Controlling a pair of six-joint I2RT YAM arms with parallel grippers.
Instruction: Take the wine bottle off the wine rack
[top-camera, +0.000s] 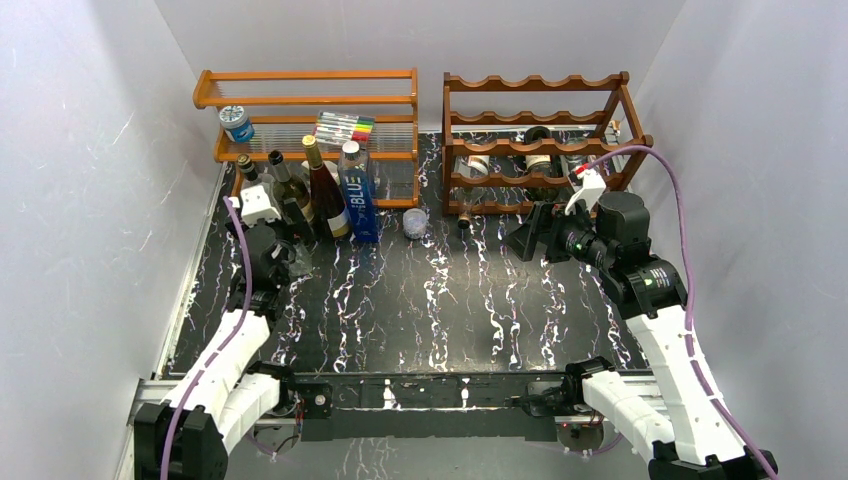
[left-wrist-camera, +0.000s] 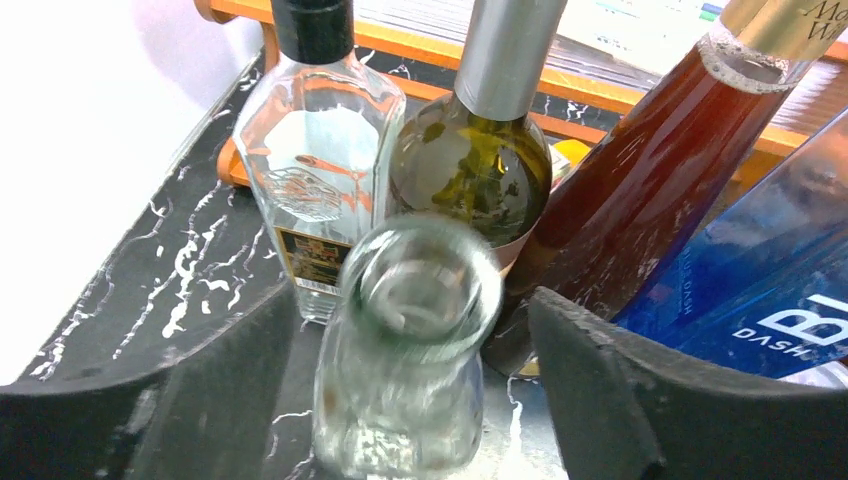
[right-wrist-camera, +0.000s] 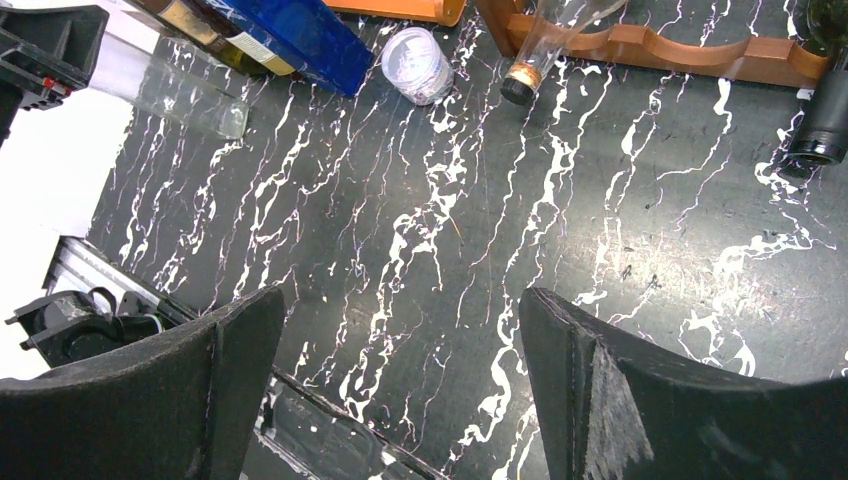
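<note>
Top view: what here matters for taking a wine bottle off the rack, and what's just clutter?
Job: wine rack, racked bottles, left pincer, right pincer.
Lying about: orange shelf, marker pack, blue bottle, small jar.

The wine rack (top-camera: 535, 81), dark reddish-brown with scalloped rails, stands upright at the back right of the counter (top-camera: 450, 300), with bottles (top-camera: 540, 160) lying in its lower tiers. A clear, uncapped wine bottle (left-wrist-camera: 405, 340) stands at the left, well apart from the rack.
</note>
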